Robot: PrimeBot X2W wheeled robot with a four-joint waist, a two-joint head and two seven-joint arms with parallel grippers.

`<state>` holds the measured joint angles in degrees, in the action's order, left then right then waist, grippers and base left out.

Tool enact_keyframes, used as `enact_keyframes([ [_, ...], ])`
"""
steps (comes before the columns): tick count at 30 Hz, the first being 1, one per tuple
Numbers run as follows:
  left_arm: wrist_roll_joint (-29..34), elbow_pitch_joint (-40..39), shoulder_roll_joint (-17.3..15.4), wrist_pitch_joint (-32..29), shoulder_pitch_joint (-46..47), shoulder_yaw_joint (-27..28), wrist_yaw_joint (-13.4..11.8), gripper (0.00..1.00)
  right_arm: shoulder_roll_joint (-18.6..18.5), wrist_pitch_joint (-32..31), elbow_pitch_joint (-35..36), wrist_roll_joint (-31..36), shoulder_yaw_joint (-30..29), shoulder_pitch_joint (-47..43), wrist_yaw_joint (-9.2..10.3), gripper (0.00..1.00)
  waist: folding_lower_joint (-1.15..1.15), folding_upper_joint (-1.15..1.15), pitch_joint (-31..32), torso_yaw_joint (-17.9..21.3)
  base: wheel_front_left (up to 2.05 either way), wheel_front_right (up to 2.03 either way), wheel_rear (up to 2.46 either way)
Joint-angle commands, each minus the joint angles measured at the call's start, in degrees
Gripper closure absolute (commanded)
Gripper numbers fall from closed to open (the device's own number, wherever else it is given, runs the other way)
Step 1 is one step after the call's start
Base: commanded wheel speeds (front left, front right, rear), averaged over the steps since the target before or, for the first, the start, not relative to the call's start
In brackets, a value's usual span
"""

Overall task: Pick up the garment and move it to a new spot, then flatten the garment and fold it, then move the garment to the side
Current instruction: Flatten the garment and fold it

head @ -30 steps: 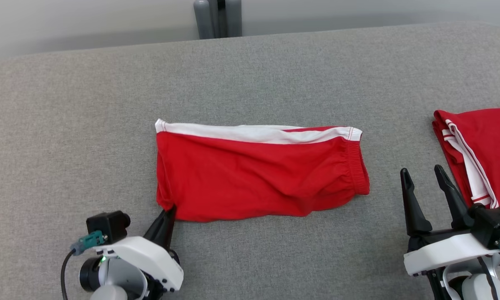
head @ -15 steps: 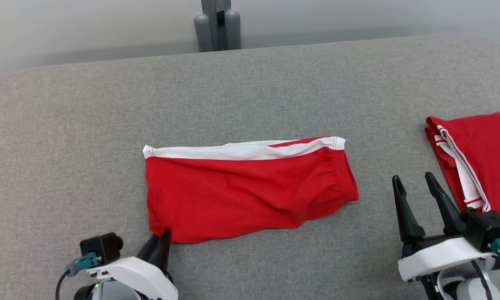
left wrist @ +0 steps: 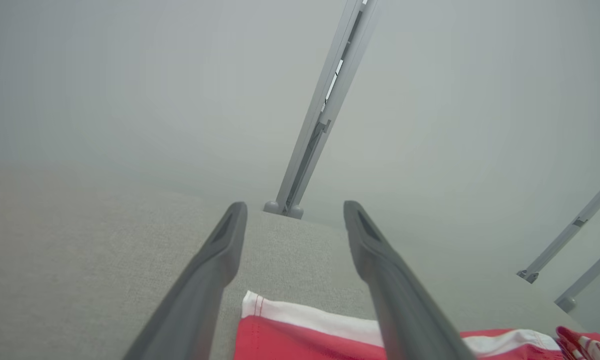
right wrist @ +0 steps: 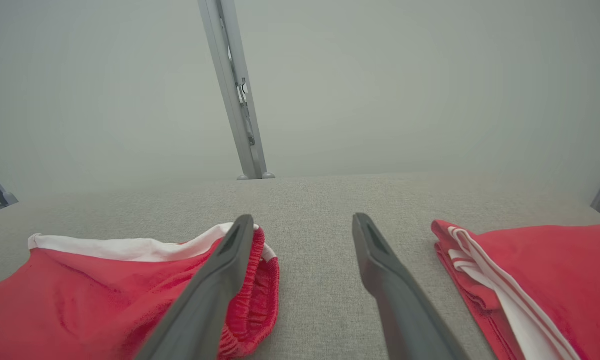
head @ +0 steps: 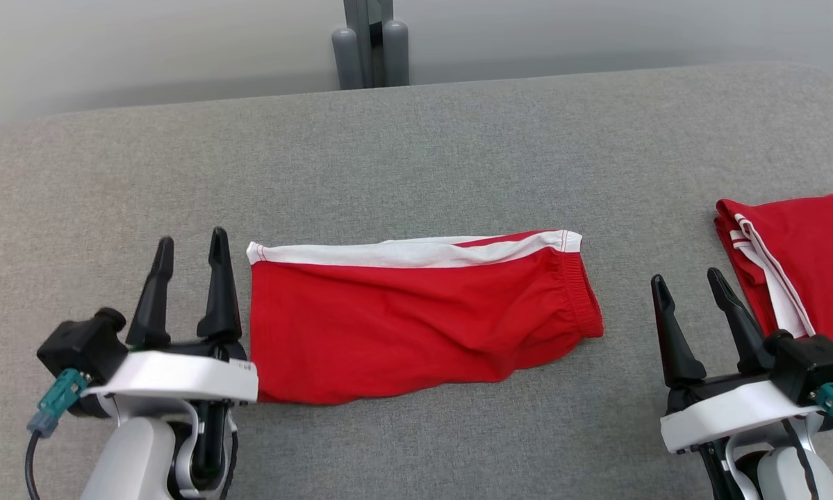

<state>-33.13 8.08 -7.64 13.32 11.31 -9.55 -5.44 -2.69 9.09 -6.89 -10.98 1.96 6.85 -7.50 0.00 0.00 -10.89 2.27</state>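
We find the red garment with a white band along its far edge (head: 416,326) lying flat on the grey fabric-covered bench (head: 416,139). Its elastic waistband is at its right end, and soft creases run across its near half.

The left gripper (head: 190,236) stands just beside the garment's left edge. Its jaws are spread and hold nothing. Its white housing overlaps the garment's near left corner in the head view, and we cannot tell whether it touches. In the left wrist view the garment's white-banded corner (left wrist: 289,340) lies low between the fingers of the left gripper (left wrist: 295,205).

The right gripper (head: 686,276) stands near the garment's waistband end, apart from the cloth. Its jaws are spread and empty.

A second folded red cloth with white stripes (head: 812,264) lies well to the right of the garment, past the right gripper.

A grey upright post (head: 369,42) stands beyond the garment's far edge.
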Motion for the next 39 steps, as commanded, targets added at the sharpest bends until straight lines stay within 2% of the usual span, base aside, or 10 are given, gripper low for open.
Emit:
enact_keyframes([
  [1, 1.21, 0.23, 0.07, 0.91, 1.49, 0.52, 0.59, 0.00, -0.30, 0.63, -0.17, 0.46, 0.04, 0.75, 0.02, 0.00, 0.00, 0.00, 0.26, -0.21, 0.00, 0.00, 0.00],
  [6, 5.44, 0.45, -0.29, 1.83, 3.14, 1.16, 1.33, 0.00, -0.31, 0.79, -0.83, 0.88, 0.14, 1.15, 0.02, 0.00, 0.00, 0.00, 0.85, -0.28, 0.00, 0.00, 0.00],
  [11, 12.85, -1.06, -1.78, 1.86, 0.30, 1.66, 0.26, 0.00, -0.30, 1.09, -1.15, 1.32, 0.20, 0.78, 0.02, 0.00, 0.00, 0.00, 1.84, -0.24, 0.00, 0.00, 0.00],
  [14, 15.06, -1.29, -2.07, 1.88, -1.92, 1.14, -0.39, 0.00, -0.30, 1.00, -1.16, 1.59, 0.09, -0.49, 0.02, 0.00, 0.00, 0.00, 3.00, -0.41, 0.00, 0.00, 0.00],
  [22, 15.74, -2.45, -2.86, 0.49, -7.59, 0.52, -2.15, 0.00, -0.28, -0.41, 0.56, 1.91, -1.41, -4.00, 0.02, 0.00, 0.00, 0.00, 5.65, -1.15, 0.00, 0.00, 0.00],
  [28, 15.39, -2.64, -3.19, -0.66, -7.83, -0.05, -1.88, 0.00, -0.30, -1.48, 1.75, 2.19, -1.76, -5.00, 0.02, 0.00, 0.00, 0.00, 5.71, -1.85, 0.00, 0.00, 0.00],
  [34, 14.45, -1.95, -2.63, -0.14, -5.74, -0.07, -1.23, 0.00, -0.29, -3.51, 1.18, 2.39, -1.32, -4.02, 0.02, 0.00, 0.00, 0.00, 4.61, -5.12, 0.00, 0.00, 0.00],
  [39, 14.44, -1.46, -1.77, 0.51, -4.32, -0.36, -1.26, 0.00, -0.32, -4.48, -2.94, 3.02, -0.98, -1.93, 0.02, 0.00, 0.00, 0.00, 3.14, -8.72, 0.00, 0.00, 0.00],
])
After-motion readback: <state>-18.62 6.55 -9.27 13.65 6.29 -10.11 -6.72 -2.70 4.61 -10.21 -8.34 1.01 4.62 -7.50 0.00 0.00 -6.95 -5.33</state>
